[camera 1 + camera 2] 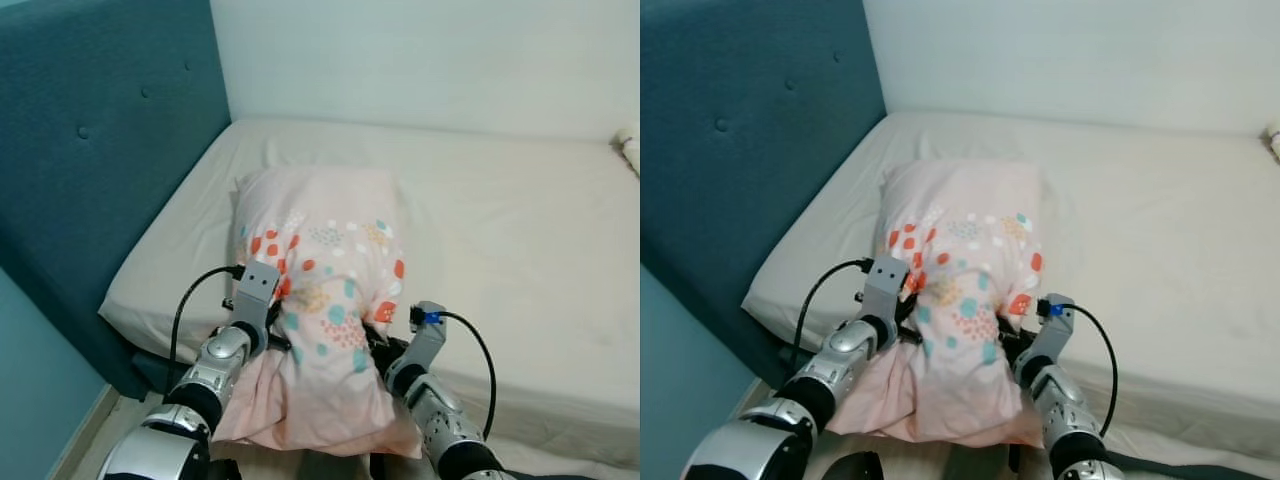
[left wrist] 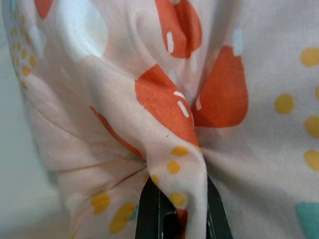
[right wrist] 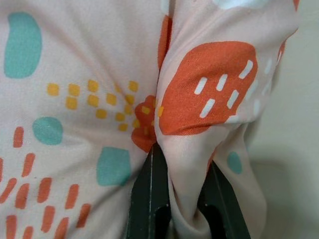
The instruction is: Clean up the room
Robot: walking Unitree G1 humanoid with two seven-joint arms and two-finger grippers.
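Two grippers on one pillow (image 1: 322,290): my left gripper (image 1: 268,318) pinches a fold of cover on the pillow's left edge, my right gripper (image 1: 385,345) pinches a fold on its right edge. Both wrist views show fabric bunched between the black fingers (image 2: 149,214), so jaws are pressed on cloth, not spread.

Pillow is pink with orange, teal and yellow spots. Its far half lies on the bed (image 1: 520,230) near the blue headboard (image 1: 90,150); its near end hangs over the mattress edge between my arms.

Key relation: the pillow's long axis runs straight away from me, toward the wall (image 1: 430,60), and I'm gripping about midway along, one side each. Neither arm is clearly nearer; the grips look roughly level, left slightly farther forward.

My guess is the next move is a two-arm lift and push forward and toward the headboard, so the pillow sits fully on the mattress. The near end would trail and may sag.
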